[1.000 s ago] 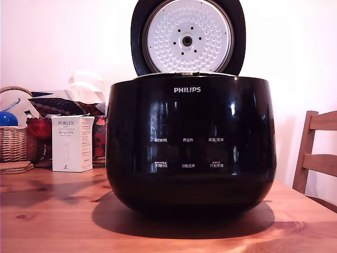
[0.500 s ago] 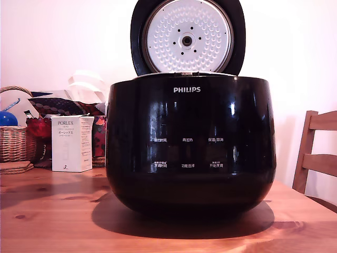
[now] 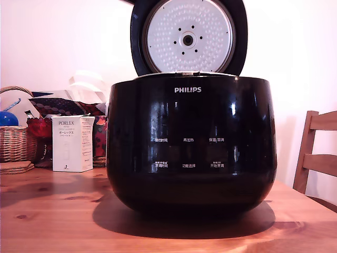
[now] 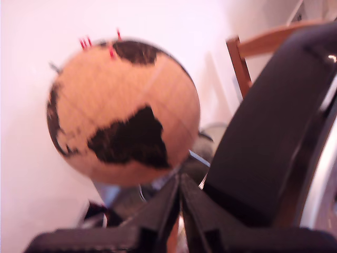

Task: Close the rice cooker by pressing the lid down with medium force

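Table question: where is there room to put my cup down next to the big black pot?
The table is bare in front of the rice cooker, along its near edge, and in the front corner below the white box. There is also a bare strip between the cooker and the chair. It is crowded behind the box, by the basket.

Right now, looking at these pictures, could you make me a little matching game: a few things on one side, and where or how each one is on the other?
Things:
1. lid
2. white carton
3. wicker basket
4. hand

States or places:
A. at the exterior view's far left edge
B. fingers pressed together, next to the lid's black back
C. standing up open above the rice cooker
D. upright on the table, at the cooker's left in the exterior view

Pairs: 1-C, 2-D, 3-A, 4-B
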